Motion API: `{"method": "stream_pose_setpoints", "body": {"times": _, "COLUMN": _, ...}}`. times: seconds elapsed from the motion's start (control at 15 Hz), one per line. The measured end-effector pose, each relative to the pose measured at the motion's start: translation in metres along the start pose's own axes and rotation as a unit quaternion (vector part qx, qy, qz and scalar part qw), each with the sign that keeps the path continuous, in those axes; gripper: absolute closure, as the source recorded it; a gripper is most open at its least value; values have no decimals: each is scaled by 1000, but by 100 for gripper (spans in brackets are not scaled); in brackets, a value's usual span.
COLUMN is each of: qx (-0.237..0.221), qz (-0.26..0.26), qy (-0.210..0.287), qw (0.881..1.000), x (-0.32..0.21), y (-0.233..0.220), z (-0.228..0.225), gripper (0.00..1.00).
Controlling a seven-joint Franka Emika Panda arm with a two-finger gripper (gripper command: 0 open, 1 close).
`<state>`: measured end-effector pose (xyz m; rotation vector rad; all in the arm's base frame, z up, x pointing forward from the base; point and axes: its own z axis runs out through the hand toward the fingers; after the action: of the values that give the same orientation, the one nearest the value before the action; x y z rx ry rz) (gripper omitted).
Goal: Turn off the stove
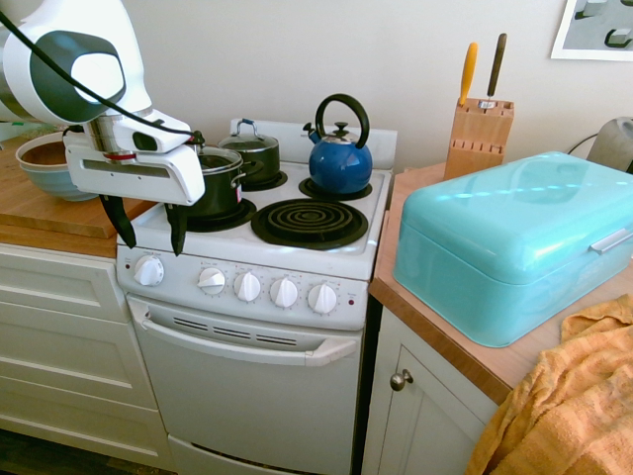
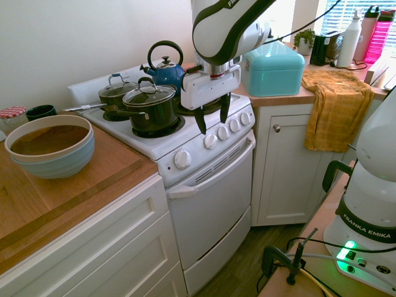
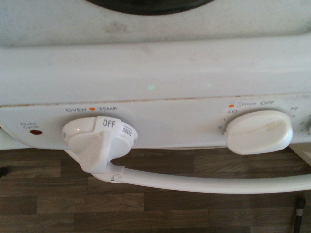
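Note:
The white stove (image 1: 252, 332) has a row of round knobs across its front panel. My gripper (image 1: 148, 233) hangs open just above the panel's left end, fingers pointing down and holding nothing. It is over the leftmost knob (image 1: 148, 270) and the second knob (image 1: 212, 280). In the wrist view the oven knob (image 3: 99, 141) reads OFF at its top. The knob beside it (image 3: 258, 132) lies with its bar crosswise, while the other three stand upright. From the other side, the gripper (image 2: 213, 116) hovers over the stove's front edge (image 2: 185, 145).
A lidded black pot (image 1: 213, 183) sits on the front left burner, close behind the gripper. A second pot (image 1: 255, 153) and a blue kettle (image 1: 339, 158) stand at the back. A turquoise bread box (image 1: 504, 247), a knife block (image 1: 479, 137), an orange towel (image 1: 569, 396) and a bowl (image 2: 49, 145) are on the counters.

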<state>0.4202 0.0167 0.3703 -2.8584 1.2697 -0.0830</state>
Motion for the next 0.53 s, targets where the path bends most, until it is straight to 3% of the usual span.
{"method": "stream_pose_setpoints", "body": {"times": 0.53, "qx": -33, "qz": 11, "qy": -12, "qw": 999, "x": 11, "y": 5, "z": 26, "gripper": 0}}
